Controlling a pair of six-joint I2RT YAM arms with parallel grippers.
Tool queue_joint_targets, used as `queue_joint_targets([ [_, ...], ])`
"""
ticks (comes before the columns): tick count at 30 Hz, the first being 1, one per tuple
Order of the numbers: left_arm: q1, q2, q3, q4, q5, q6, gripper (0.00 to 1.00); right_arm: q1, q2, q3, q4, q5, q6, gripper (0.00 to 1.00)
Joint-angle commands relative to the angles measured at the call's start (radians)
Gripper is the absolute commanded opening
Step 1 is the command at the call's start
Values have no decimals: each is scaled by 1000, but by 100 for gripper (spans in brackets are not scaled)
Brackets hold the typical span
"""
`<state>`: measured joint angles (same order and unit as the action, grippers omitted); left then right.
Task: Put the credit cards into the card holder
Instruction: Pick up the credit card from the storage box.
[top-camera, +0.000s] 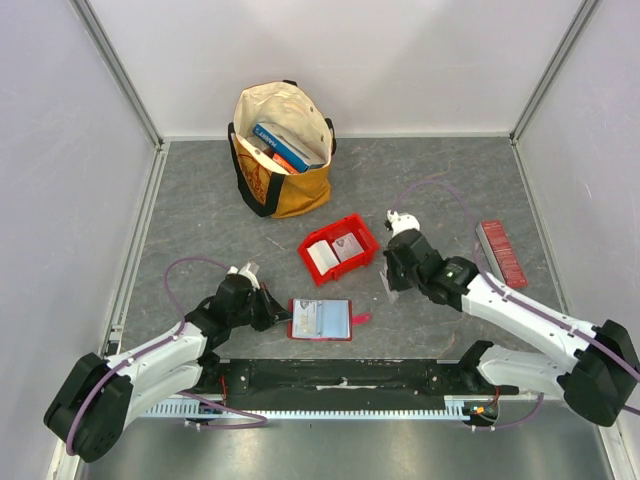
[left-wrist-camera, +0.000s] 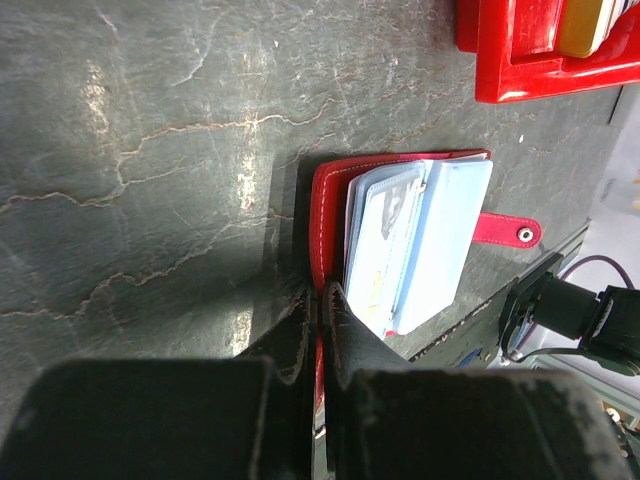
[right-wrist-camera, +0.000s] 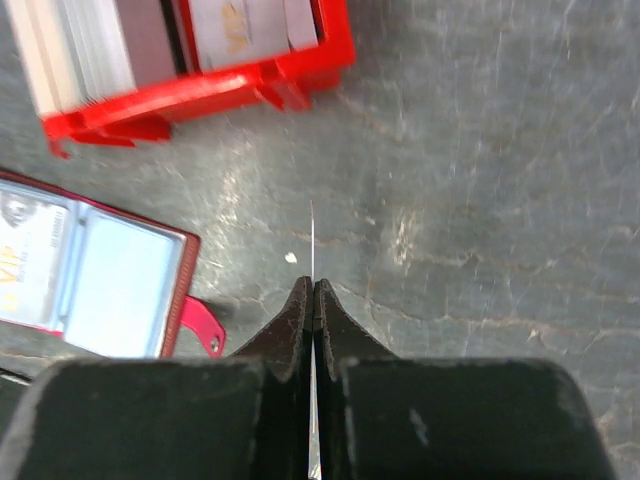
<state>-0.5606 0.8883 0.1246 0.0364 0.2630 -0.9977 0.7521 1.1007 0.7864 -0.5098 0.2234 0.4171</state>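
The card holder (top-camera: 320, 319) lies open near the front edge, pale slots up and snap tab (top-camera: 360, 318) to its right. My left gripper (top-camera: 281, 316) is shut on its left cover edge; the left wrist view shows the red cover (left-wrist-camera: 330, 215) pinched between the fingers (left-wrist-camera: 322, 292). My right gripper (top-camera: 392, 282) is shut on one credit card, seen edge-on as a thin white line (right-wrist-camera: 312, 240), held above the mat to the right of the holder (right-wrist-camera: 90, 270). More credit cards (top-camera: 336, 252) sit in the red bin.
The red plastic bin (top-camera: 362, 232) stands just behind the holder and shows in the right wrist view (right-wrist-camera: 200, 95). A tote bag with books (top-camera: 283, 150) stands at the back. A ridged red strip (top-camera: 502, 252) lies at the right.
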Motion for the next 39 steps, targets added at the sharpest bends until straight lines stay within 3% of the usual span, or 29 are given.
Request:
queue_joint_targets([
  [1, -2, -2, 27, 11, -5, 21, 2, 73, 11, -65, 31, 129, 115, 0],
  [8, -1, -14, 26, 7, -2, 16, 2, 135, 80, -136, 112, 183, 187, 4],
  [20, -1, 4, 32, 11, -2, 21, 2, 145, 102, -171, 93, 152, 200, 16],
  [23, 1, 6, 30, 14, -1, 21, 2, 145, 87, -173, 82, 156, 206, 10],
  [30, -2, 9, 29, 16, -1, 24, 2, 145, 86, -164, 74, 102, 192, 17],
  [39, -1, 0, 23, 16, 2, 22, 2, 145, 87, -170, 73, 87, 192, 10],
])
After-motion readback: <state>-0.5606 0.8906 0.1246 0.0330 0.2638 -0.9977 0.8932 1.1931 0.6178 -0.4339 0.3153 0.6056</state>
